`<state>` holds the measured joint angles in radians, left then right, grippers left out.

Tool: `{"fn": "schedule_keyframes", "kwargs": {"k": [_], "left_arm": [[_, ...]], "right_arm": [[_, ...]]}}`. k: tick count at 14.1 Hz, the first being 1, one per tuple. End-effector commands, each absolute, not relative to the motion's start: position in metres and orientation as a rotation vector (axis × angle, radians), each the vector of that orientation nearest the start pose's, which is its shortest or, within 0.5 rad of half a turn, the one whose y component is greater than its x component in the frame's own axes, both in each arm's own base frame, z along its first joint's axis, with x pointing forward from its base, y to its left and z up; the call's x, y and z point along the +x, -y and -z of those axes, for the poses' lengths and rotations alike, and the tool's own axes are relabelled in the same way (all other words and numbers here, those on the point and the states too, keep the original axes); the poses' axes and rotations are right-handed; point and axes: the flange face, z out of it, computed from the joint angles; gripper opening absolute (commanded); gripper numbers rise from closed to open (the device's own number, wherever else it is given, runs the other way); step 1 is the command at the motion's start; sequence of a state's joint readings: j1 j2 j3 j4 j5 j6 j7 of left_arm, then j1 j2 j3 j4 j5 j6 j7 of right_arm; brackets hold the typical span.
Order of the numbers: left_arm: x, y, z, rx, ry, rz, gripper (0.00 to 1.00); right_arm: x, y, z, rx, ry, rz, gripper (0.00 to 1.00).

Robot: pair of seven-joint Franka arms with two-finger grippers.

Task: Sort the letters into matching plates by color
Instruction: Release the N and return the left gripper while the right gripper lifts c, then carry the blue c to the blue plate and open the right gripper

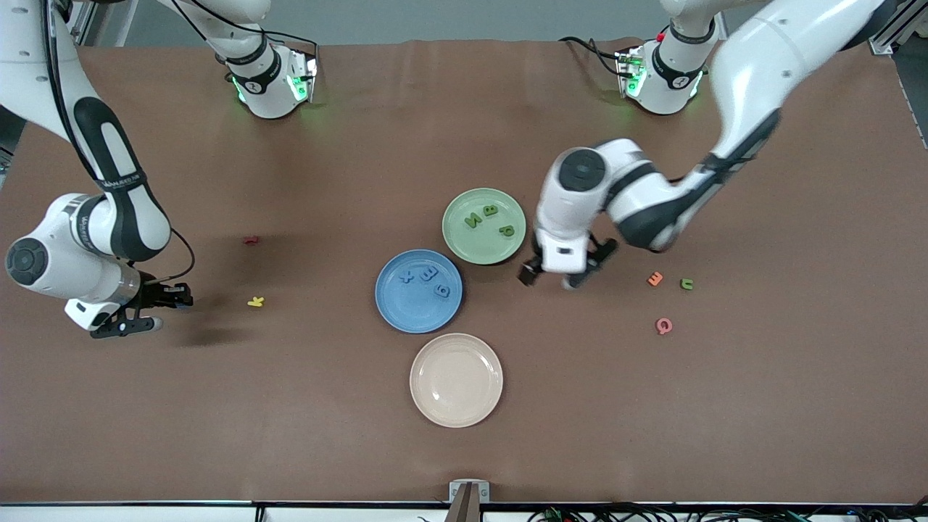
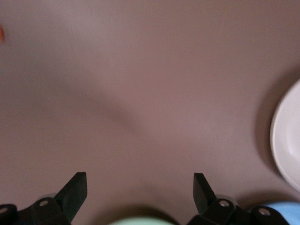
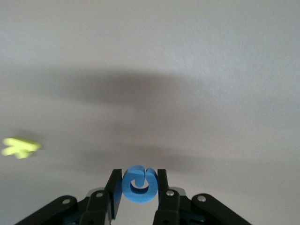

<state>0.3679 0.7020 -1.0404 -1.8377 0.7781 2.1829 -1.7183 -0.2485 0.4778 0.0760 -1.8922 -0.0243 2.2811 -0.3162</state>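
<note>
The right gripper hangs over bare table toward the right arm's end, its two fingers pinching a small blue foam letter by its edges, with a yellow letter on the cloth just beside it and a red one a little farther off. The blue plate, already carrying three blue letters, sits well apart from this gripper toward the middle of the table. The left gripper hovers with its fingers spread wide and empty over the table just beside the green plate, which holds three green letters; the last green letter lies off toward the left arm's end beside an orange letter and a pink one. The risk appears to be the thin grip: soft foam held edge-on could twist or slip free during the long carry, or land on the nearby cream plate instead.
</note>
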Motion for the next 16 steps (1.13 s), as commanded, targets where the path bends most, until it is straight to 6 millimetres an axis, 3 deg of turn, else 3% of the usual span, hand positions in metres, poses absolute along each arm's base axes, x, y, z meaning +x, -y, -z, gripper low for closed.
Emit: {"fn": "schedule_keyframes", "kwargs": {"k": [1, 4, 8, 10, 12, 16], "left_arm": [[0.571, 0.265, -0.298, -2.998, 1.017, 0.102, 1.0], [0.586, 0.181, -0.281, -2.98, 0.937, 0.071, 0.99], [0.578, 0.114, -0.26, -2.974, 0.765, 0.019, 0.99], [0.569, 0.088, -0.246, -2.954, 0.658, 0.029, 0.99], [0.561, 0.069, -0.236, -2.942, 0.615, 0.015, 0.98], [0.548, 0.041, -0.223, -2.979, 0.447, -0.044, 0.97]], "right_arm": [[0.621, 0.066, -0.291, -3.148, 0.209, -0.158, 0.19], [0.624, -0.013, -0.318, -3.206, 0.053, -0.267, 0.19], [0.617, -0.146, -0.34, -3.23, -0.245, -0.264, 0.19], [0.607, -0.222, -0.33, -3.168, -0.418, -0.27, 0.19], [0.607, -0.279, -0.314, -3.103, -0.523, -0.276, 0.19], [0.603, -0.35, -0.262, -3.044, -0.644, -0.177, 0.19]]}}
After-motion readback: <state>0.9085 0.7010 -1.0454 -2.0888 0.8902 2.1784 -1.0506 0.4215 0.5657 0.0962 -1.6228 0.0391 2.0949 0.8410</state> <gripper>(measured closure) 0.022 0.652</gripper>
